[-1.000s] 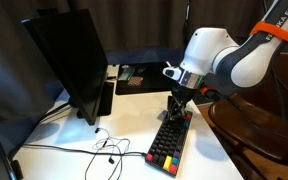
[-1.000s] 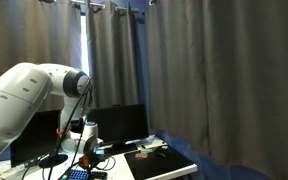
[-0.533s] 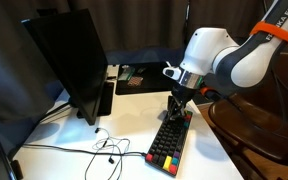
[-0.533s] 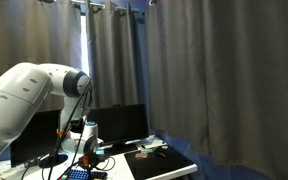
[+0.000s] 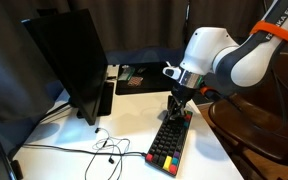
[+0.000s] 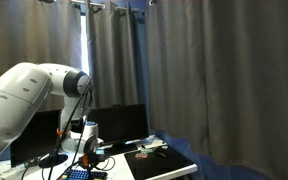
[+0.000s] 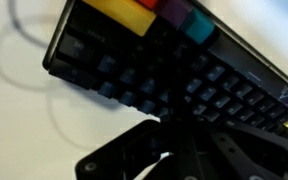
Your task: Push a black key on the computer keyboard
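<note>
A: What did the scene have, big stuff first?

B: Grey curtains [image 6: 194,70] filled the background. The white Panda arm [image 5: 229,55] reached in over a white tabletop [image 5: 134,118]. A dark monitor [image 5: 69,65] stood at one side of that tabletop, screen to the camera in an exterior view.

A: And the computer keyboard?

B: The computer keyboard [image 5: 170,140] lay flat on the tabletop near the edge, well apart from the monitor and right under the wrist. Mostly black keys, with coloured ones at its near end in an exterior view. In the wrist view [image 7: 164,65], yellow, orange and teal keys ran along the far edge, with black rows below them.

A: Claw state?

B: The claw [image 5: 175,110] pointed down at a slight tilt over the far end of the keyboard. In the wrist view [image 7: 179,135] the fingers [image 7: 169,128] looked drawn together, with nothing between them, over the black keys. It was blurry, though. Couldn't tell whether the tips were touching a key or sat just above it.

A: Anything else?

B: A thin black cable [image 5: 104,150] looped loosely on the tabletop between the monitor and the keyboard.
</note>
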Controlling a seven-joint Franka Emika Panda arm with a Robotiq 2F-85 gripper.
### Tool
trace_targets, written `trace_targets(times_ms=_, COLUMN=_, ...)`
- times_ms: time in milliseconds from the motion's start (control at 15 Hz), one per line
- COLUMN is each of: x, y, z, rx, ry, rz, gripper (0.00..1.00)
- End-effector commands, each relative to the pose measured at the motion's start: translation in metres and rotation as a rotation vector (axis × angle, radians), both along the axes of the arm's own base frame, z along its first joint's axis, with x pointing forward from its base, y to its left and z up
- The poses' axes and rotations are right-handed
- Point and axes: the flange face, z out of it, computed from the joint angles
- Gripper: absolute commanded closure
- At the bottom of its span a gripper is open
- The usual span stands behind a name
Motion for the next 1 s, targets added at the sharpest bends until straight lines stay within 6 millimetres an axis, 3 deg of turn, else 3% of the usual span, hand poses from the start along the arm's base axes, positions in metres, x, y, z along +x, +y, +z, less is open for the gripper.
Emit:
trace_targets(times_ms=0, x=0.0, y=0.001, z=0.014, rx=0.008, ry=0.003, rz=-0.019, gripper=1.0)
trace_targets(times_ms=267, x=0.002, y=0.0, z=0.025, rx=0.015, ry=-0.005, rz=-0.031, gripper=1.0)
trace_targets(times_ms=333, x=0.002, y=0.0, z=0.027, rx=0.015, ry=-0.005, rz=-0.032, gripper=0.94)
trace_targets(times_ms=400, x=0.003, y=-0.001, z=0.03, rx=0.014, ry=-0.005, rz=-0.039, gripper=0.72)
trace_targets(times_ms=533, x=0.003, y=-0.002, z=0.038, rx=0.013, ry=-0.01, rz=-0.046, gripper=0.69)
trace_targets(times_ms=933, x=-0.003, y=-0.006, z=0.078, rx=-0.017, ry=-0.017, rz=-0.054, gripper=0.28)
